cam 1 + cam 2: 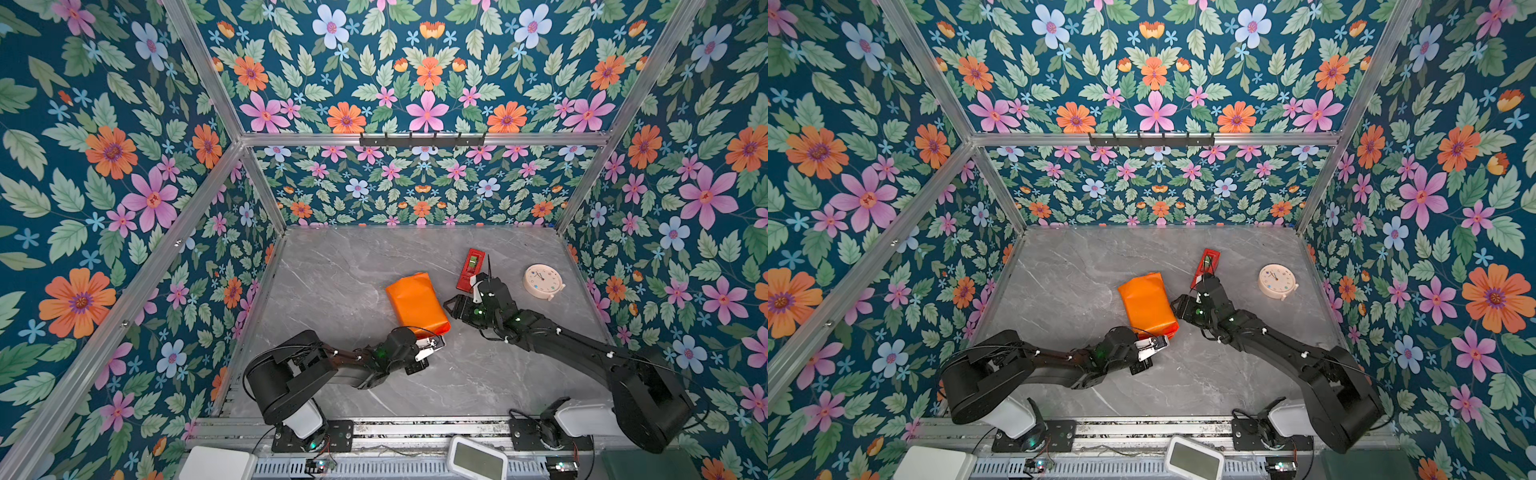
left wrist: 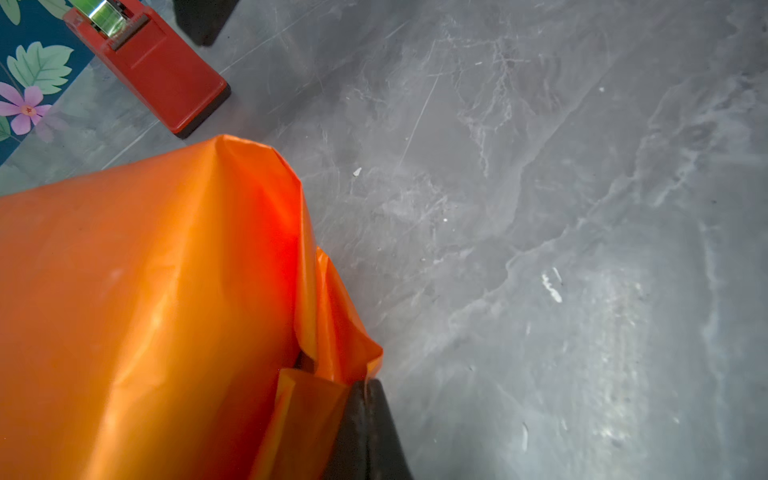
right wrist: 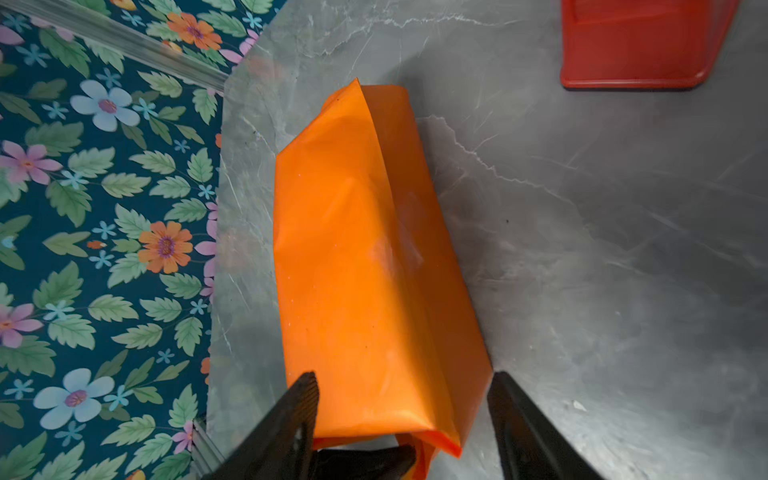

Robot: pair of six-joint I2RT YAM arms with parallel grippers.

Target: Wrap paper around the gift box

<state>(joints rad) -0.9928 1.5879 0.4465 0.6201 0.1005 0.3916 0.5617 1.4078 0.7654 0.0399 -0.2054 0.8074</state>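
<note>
Paper (image 1: 415,303): orange side out, folded round the gift box, lying mid-bench (image 1: 332,270); the box itself is hidden, so I only judge it to be inside.
Left jaws: clenched on the loose flap at the parcel's near end, likely pinning the fold so it cannot spring open.
Right jaws: spread wide, holding nothing, just beside the parcel's right edge.
Tape dispenser (image 1: 471,269): near the right arm, handy for sealing.

The paper (image 1: 417,303) is bright, shiny orange. The tape dispenser (image 1: 469,272) is red, and its tape roll (image 1: 473,260) is green. The clock (image 1: 541,281) is cream with little coloured dots. The table (image 1: 332,266) is grey with thin white lines, like marble. The walls (image 1: 104,208) are dark blue with pink, orange and pale blue flowers and green leaves.
</note>
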